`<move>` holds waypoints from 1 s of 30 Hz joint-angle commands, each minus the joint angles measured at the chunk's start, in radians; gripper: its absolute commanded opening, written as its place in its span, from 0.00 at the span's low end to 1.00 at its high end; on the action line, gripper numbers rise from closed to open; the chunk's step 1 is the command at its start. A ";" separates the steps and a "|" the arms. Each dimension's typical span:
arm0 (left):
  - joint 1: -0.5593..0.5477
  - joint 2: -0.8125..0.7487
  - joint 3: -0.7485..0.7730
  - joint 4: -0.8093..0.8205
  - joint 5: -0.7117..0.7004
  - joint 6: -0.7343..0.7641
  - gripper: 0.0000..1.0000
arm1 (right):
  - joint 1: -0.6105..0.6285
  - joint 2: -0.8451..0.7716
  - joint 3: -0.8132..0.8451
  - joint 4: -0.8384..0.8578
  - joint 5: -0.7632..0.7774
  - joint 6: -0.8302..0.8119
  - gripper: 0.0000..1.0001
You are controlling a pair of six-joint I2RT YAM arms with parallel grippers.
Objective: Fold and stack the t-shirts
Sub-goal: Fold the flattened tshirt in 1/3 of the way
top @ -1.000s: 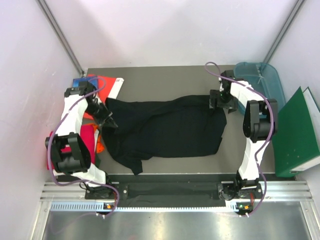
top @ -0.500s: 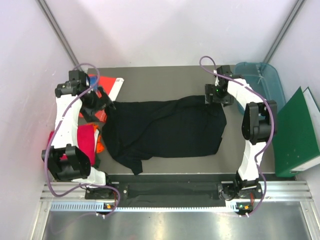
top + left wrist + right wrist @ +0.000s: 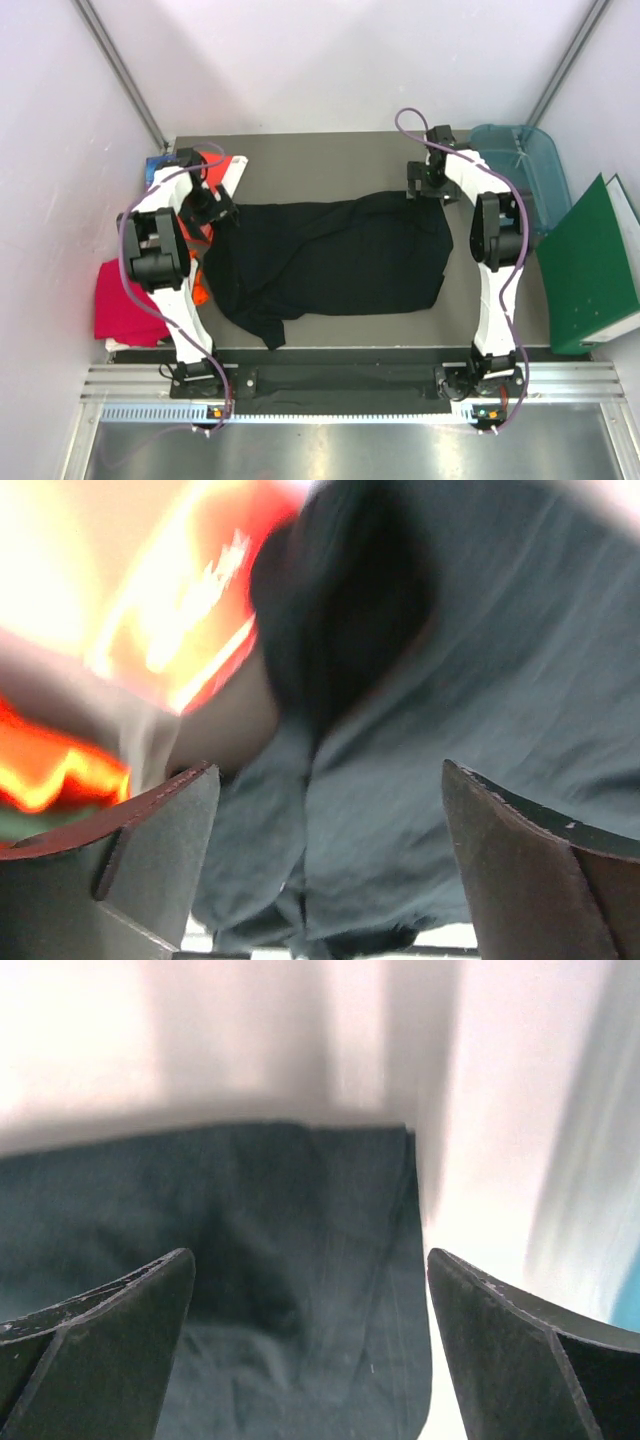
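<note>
Both arms now reach further toward the top of the frame. The left gripper [image 3: 208,205], wide and empty, hovers at the black t-shirt's [image 3: 340,255] left edge. The right gripper [image 3: 425,185], equally wide, hangs over its upper-right corner, likely lining up a fold. The crimson-pink shirt [image 3: 120,310] lies folded at the bench's [image 3: 330,160] lower left.

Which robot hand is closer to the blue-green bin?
Right. The right gripper is at the black t-shirt's far right corner, just left of the teal bin; the left gripper is across the table by the shirt's left edge.
</note>
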 commanded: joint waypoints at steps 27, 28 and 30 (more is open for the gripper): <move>-0.018 0.350 0.595 0.336 0.212 -0.117 0.00 | -0.019 0.099 0.283 0.002 0.296 0.127 0.00; -0.020 0.362 0.634 0.347 0.216 -0.124 0.00 | -0.022 0.104 0.295 0.000 0.322 0.117 0.00; -0.021 0.401 0.665 0.369 0.232 -0.155 0.00 | -0.031 0.115 0.321 0.023 0.330 0.110 0.00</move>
